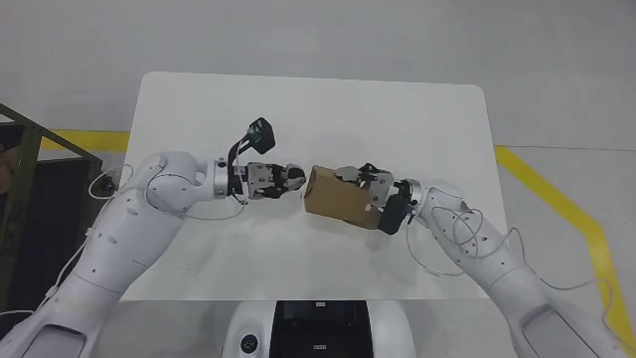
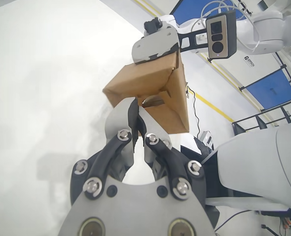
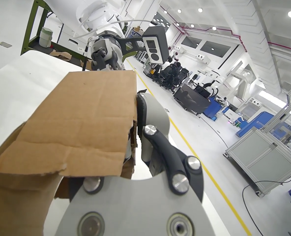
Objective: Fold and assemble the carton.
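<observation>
A brown carton (image 1: 338,199) is held above the middle of the white table (image 1: 298,109), between my two arms. My right gripper (image 1: 370,191) is shut on the carton's wall at its right end. In the right wrist view one finger (image 3: 152,121) presses on the outside of the carton (image 3: 86,119), and the other is hidden behind the cardboard. My left gripper (image 1: 295,178) is at the carton's left end. In the left wrist view the left gripper (image 2: 135,105) is shut, its tips against the folded end flaps of the carton (image 2: 145,79). The right gripper (image 2: 156,45) clamps the far end.
A green metal rack (image 1: 20,159) stands off the table's left side. Yellow floor lines (image 1: 556,199) run past the right side. Bare table (image 2: 37,50) surface lies all around the carton.
</observation>
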